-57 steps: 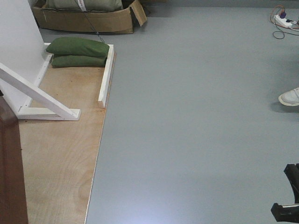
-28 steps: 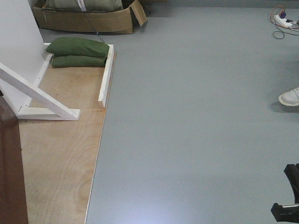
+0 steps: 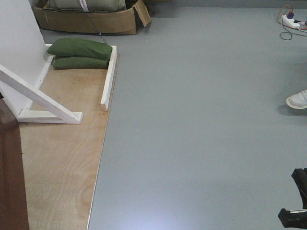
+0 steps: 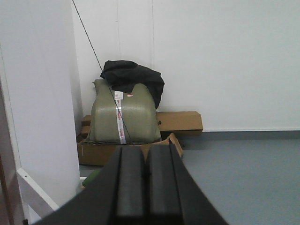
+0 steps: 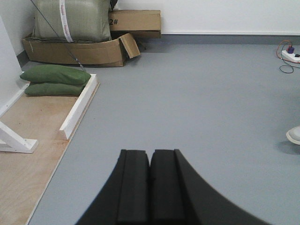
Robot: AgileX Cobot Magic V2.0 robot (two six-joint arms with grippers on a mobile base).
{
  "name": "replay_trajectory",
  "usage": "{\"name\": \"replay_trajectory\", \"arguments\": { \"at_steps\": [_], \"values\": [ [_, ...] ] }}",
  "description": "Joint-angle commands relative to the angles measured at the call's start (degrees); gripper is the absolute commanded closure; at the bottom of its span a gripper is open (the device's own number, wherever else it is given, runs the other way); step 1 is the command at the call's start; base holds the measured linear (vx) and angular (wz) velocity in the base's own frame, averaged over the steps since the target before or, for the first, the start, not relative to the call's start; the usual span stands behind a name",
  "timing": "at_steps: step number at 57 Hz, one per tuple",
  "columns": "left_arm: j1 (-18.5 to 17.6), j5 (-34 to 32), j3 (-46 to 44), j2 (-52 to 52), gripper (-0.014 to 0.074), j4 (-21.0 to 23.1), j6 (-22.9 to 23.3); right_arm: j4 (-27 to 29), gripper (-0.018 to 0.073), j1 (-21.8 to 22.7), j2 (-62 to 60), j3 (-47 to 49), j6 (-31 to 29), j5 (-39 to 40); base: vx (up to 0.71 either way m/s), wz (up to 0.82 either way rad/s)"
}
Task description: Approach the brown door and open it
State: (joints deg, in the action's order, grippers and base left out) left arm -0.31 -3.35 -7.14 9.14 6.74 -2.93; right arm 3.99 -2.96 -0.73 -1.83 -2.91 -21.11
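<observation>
Front view: high, tilted down onto the floor [image 3: 192, 120]. Left wrist view: low, level, facing the wall [image 4: 225, 61]. Right wrist view: low, angled downward. All share the cardboard box [image 3: 91, 20].

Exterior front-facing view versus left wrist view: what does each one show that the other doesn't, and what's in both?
Only front-facing: the plywood base, a white shoe, a power strip, and the brown door at lower left (the wrist view has at most a brownish sliver at its left edge). Only left wrist: the left hand, shut, a black bag and the back wall. Both: the white panel, the cardboard box holding an olive sack, and grey floor.
</observation>
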Motion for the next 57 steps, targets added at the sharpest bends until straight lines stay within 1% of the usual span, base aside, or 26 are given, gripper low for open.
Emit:
{"name": "replay_trajectory", "arguments": {
  "at_steps": [1,2,4,15,20,27,30,36,48,57],
  "values": [
    [-0.09,-5.48,-2.10,0.85,0.0530,2.49,3.84,-0.19,0.0559,-0.11,-0.32,-0.25,-0.37,4.47,0.00,0.00],
    [-0.09,-5.65,-2.10,0.85,0.0530,3.82,6.34,-0.19,0.0559,-0.11,-0.32,-0.25,-0.37,4.47,0.00,0.00],
    [0.03,-6.31,-2.10,0.85,0.0530,4.49,7.69,-0.19,0.0559,-0.11,-0.32,-0.25,-0.37,4.47,0.00,0.00],
    [2.98,-12.41,-2.17,0.85,0.0530,4.41,7.52,-0.19,0.0559,-0.11,-0.32,-0.25,-0.37,4.47,0.00,0.00],
    [4.27,-13.85,-3.17,0.85,0.0530,4.36,6.29,-0.19,0.0559,-0.11,-0.32,-0.25,-0.37,4.47,0.00,0.00],
    [4.57,-13.02,-6.11,1.05,0.0530,4.29,1.70,-0.19,0.0559,-0.11,-0.32,-0.25,-0.37,4.47,0.00,0.00],
    [4.57,-12.91,-7.40,1.87,0.0530,4.39,0.49,-0.19,0.0559,-0.11,-0.32,-0.25,-0.37,4.47,0.00,0.00],
    [4.57,-12.74,-9.43,4.18,0.0530,4.39,-0.44,-0.19,0.0559,-0.11,-0.32,-0.25,-0.37,4.47,0.00,0.00],
    [4.57,-6.23,-15.10,8.37,0.0530,4.39,-0.85,-0.19,0.0559,-0.11,-0.32,-0.25,-0.37,4.47,0.00,0.00],
    [4.57,-4.92,-19.09,9.97,0.0530,4.46,-0.85,-0.19,0.0559,-0.11,-0.32,-0.25,-0.37,4.47,0.00,0.00]
  ]
}}
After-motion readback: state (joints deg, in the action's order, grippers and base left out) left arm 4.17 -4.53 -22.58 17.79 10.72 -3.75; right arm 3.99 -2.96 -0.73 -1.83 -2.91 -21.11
